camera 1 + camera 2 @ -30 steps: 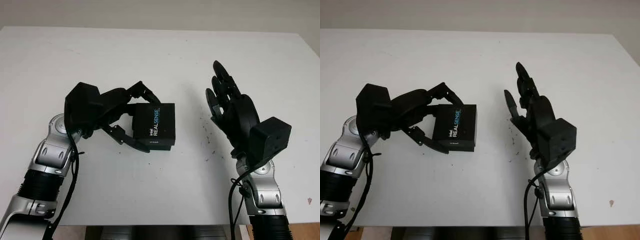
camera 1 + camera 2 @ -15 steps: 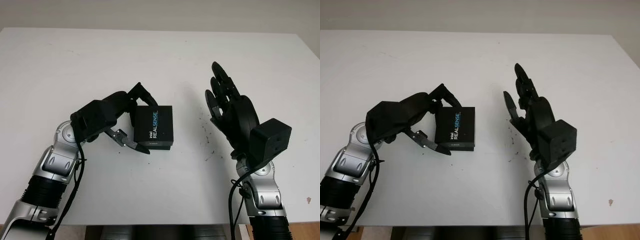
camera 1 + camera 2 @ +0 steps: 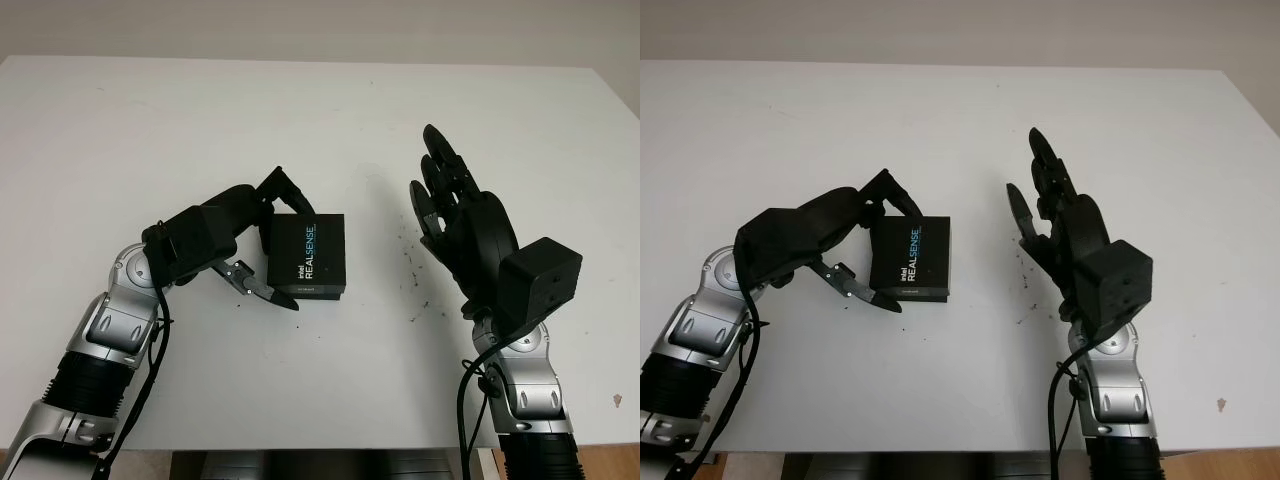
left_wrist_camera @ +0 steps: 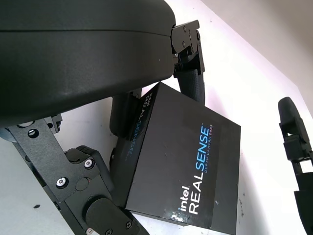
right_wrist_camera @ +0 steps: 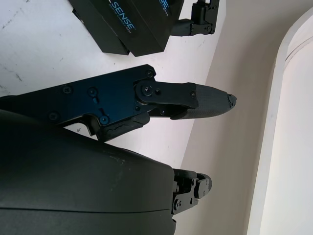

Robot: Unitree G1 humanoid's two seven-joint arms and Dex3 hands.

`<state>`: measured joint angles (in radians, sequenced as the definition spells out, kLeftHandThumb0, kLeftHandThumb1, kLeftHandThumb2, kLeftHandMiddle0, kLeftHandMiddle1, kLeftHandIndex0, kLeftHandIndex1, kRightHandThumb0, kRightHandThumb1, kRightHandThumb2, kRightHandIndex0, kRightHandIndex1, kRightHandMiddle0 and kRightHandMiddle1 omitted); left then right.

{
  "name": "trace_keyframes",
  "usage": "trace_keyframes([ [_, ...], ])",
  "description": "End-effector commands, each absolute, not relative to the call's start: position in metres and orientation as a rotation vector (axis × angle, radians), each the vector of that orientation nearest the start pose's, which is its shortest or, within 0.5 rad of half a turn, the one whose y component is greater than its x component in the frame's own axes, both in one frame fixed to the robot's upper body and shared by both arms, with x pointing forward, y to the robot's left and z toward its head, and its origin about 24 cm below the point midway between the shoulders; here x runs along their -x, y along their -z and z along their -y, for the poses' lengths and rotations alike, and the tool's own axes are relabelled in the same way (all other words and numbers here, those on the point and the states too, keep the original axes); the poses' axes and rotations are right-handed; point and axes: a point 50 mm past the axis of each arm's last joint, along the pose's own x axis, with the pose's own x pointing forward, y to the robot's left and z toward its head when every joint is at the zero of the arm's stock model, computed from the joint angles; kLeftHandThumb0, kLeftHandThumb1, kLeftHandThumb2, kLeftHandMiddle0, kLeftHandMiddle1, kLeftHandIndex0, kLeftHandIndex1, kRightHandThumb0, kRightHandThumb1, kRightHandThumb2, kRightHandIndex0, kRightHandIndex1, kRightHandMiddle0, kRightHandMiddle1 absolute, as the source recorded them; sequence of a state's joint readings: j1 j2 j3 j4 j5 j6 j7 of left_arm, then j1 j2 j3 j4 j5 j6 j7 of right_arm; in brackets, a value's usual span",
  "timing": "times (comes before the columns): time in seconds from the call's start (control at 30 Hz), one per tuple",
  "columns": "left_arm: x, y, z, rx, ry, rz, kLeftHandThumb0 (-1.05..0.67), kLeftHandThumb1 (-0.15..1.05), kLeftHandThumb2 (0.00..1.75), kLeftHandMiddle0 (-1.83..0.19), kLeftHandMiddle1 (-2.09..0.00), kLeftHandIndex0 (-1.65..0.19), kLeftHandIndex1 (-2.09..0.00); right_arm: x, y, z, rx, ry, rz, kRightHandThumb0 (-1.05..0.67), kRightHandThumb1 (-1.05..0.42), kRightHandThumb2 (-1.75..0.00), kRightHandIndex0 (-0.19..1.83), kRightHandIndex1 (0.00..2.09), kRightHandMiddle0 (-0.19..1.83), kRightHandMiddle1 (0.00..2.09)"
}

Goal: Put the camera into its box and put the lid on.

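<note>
A black box [image 3: 307, 255] printed "intel REALSENSE" lies flat on the white table [image 3: 300, 100], its lid closed. My left hand [image 3: 272, 245] comes at it from the left. One finger lies along the box's far left corner, the thumb sits at its near left corner, and a third finger presses its left side [image 4: 122, 112], so the hand reaches around the box's left end. My right hand [image 3: 445, 200] stands upright to the right of the box, open, palm towards it, a hand's width away. The box [image 5: 132, 24] also appears in the right wrist view.
Small dark specks [image 3: 415, 285] dot the table between the box and the right hand. The table's far edge meets a pale wall, and its near edge runs just below both forearms.
The left arm has drawn back and down, and the hand has turned a little at the box's left side. The box stayed where it was. The right hand has not moved.
</note>
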<state>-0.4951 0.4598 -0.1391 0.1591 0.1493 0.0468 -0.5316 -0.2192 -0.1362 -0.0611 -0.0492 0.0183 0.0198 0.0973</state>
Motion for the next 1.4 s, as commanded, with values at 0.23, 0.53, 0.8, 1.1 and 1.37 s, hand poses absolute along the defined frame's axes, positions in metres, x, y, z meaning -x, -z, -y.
trace_keyframes([
  [0.23, -0.338, -0.140, -0.165, -0.681, 0.532, 0.104, -0.29, 1.05, 0.38, -0.22, -2.09, 0.08, -2.09, -0.289, -0.110, 0.169, 0.133, -0.095, 0.244, -0.67, -1.05, -0.43, 0.04, 0.05, 0.05, 0.13],
  [0.53, -0.355, -0.148, -0.167, -0.526, 0.513, 0.036, -0.29, 1.05, 0.37, -0.22, -2.09, -0.05, -2.09, -0.289, -0.109, 0.168, 0.145, -0.093, 0.238, -0.67, -1.05, -0.44, 0.05, 0.06, 0.07, 0.14],
  [0.8, -0.361, -0.158, -0.165, -0.565, 0.528, 0.020, -0.28, 1.05, 0.36, -0.47, -2.09, -0.20, -2.09, -0.289, -0.109, 0.167, 0.145, -0.095, 0.231, -0.67, -1.05, -0.43, 0.05, 0.06, 0.07, 0.14],
  [1.1, -0.361, -0.158, -0.164, -0.555, 0.542, -0.003, -0.28, 1.05, 0.35, -0.53, -2.09, -0.23, -2.09, -0.288, -0.107, 0.166, 0.128, -0.100, 0.221, -0.68, -1.05, -0.42, 0.04, 0.05, 0.06, 0.13],
  [1.37, -0.357, -0.157, -0.163, -0.589, 0.532, 0.039, -0.27, 1.05, 0.34, -0.32, -2.09, -0.08, -2.09, -0.288, -0.107, 0.166, 0.139, -0.101, 0.225, -0.68, -1.05, -0.42, 0.05, 0.06, 0.06, 0.13],
])
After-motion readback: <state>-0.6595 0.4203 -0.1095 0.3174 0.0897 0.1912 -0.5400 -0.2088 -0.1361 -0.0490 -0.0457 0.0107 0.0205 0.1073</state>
